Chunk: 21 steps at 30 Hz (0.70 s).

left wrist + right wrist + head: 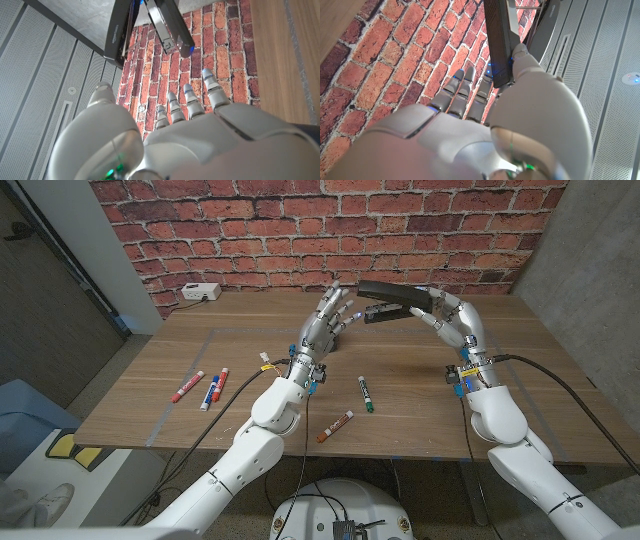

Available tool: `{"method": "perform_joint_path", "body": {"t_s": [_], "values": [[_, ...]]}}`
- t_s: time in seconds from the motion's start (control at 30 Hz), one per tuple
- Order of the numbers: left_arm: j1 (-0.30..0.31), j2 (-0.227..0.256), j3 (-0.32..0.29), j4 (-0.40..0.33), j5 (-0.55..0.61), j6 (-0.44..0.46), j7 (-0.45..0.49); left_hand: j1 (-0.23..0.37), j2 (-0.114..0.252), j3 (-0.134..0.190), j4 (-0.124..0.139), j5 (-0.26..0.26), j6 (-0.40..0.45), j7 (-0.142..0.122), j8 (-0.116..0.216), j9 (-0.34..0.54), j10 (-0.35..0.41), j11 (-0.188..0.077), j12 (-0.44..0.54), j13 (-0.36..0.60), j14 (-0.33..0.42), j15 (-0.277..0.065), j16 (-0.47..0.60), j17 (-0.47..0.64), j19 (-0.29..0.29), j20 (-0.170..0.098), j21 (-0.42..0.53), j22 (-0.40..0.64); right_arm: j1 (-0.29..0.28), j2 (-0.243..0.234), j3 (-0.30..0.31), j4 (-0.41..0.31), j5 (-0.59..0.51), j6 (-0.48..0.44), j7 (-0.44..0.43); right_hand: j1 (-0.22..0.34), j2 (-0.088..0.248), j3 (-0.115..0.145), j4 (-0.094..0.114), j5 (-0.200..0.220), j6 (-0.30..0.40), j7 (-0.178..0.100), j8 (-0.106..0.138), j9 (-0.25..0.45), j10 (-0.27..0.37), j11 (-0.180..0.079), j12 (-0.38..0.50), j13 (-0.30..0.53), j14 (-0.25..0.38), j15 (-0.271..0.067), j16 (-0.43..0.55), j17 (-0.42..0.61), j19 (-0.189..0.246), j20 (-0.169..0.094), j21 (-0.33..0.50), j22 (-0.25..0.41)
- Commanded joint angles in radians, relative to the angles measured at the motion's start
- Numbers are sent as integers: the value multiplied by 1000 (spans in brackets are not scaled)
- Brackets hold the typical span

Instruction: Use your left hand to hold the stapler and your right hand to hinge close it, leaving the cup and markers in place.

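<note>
- The wooden bench carries everything in front of you, with a brick wall rising behind its far edge.
- Your right hand is raised over the far middle of the bench with its fingers curled around the black stapler; in the right wrist view the thumb presses against the stapler's side, so that hand has it gripped.
- Your left hand stands just beside the stapler's free end, palm upright and fingers spread apart, holding nothing; in the left wrist view its fingertips stop short of the stapler.
- The stapler sits in the air, roughly level, and the left wrist view shows its two arms parted, so it is hinged open.
- A white box rests at the far left corner of the bench against the wall.
- On the left part of the bench lie a red marker, a blue-capped marker just beside it, and another red one close by.
- Nearer the middle, a green marker lies between your two forearms.
- An orange marker lies close to the bench's near edge, apart from the green one.
</note>
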Motion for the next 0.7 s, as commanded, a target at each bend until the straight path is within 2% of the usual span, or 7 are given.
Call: {"method": "perform_joint_path", "body": {"t_s": [0.03, 0.13, 0.2, 0.37, 0.5, 0.6, 0.7], "values": [[-11, 22, 11, -9, 4, 10, -36, -18, -4, -1, -2, 2, -15, -3, -5, 2, -6, 1, 4, 0, 31, -3, 15, 2, -10, 1, 3, 4, -12, -1, 10, -13, -10, 2, 4, 54, 69, 17, 21, 9, 9, -3, 5, 3, 110, -101, 6, 234, 4, -195, -2, 4, -3, -5, 8, 5], [-12, 19, 13, -5, -17, 8, -52, -26, -7, -5, -1, 2, -21, 8, -6, 2, 1, 18, 8, -1, 50, -20, 20, 2, -6, -1, 9, 4, -15, -2, 11, -16, -9, 4, 7, 54, 68, 17, 21, 9, 9, -4, 5, 3, 110, -101, 5, 233, 4, -194, -2, 4, -3, -5, 8, 5], [-16, 16, 14, 4, -36, 1, -72, -26, -10, -6, -10, 6, -6, 108, -2, -2, 33, 81, 18, -13, 81, -56, 18, -7, 44, -61, 31, -1, -16, -3, 11, -18, -11, 3, 10, 54, 68, 17, 21, 9, 10, -4, 5, 3, 110, -101, 4, 233, 4, -194, -2, 4, -3, -5, 8, 5], [-15, 10, 15, 12, -47, -10, -83, -20, -3, -1, -17, 7, -5, 140, -5, -5, 59, 103, 22, -24, 106, -82, 19, -12, 87, -129, 41, -5, -18, -2, 10, -22, -11, 2, 13, 54, 68, 16, 21, 9, 10, -4, 6, 3, 110, -101, 3, 231, 3, -194, -2, 5, -3, -4, 8, 5], [-10, 11, 12, 9, -68, -3, -88, -24, -1, -1, -17, 7, 0, 146, -3, -6, 82, 86, 28, -29, 135, -81, 25, -12, 104, -131, 43, -6, -19, -3, 11, -25, -13, 1, 14, 53, 67, 16, 21, 9, 11, -4, 6, 3, 110, -101, 1, 229, 3, -194, -2, 5, -3, -4, 9, 5], [-5, 15, 10, 5, -95, 5, -99, -30, 3, 0, -17, 7, 12, 176, -2, -7, 85, 69, 27, -33, 164, -36, 28, -11, 113, -95, 42, -6, -19, -3, 9, -27, -17, 1, 17, 53, 67, 15, 22, 9, 11, -4, 6, 3, 111, -101, 0, 228, 3, -194, -3, 5, -3, -4, 9, 5], [-3, 17, 8, 3, -111, 9, -107, -31, 6, 0, -16, 7, 12, 178, -3, -8, 82, 65, 25, -34, 169, -14, 27, -11, 116, -78, 42, -6, -17, -2, 7, -28, -19, 2, 17, 52, 67, 15, 22, 9, 11, -4, 6, 3, 113, -101, 0, 228, 2, -194, -2, 5, -3, -4, 9, 5]]}}
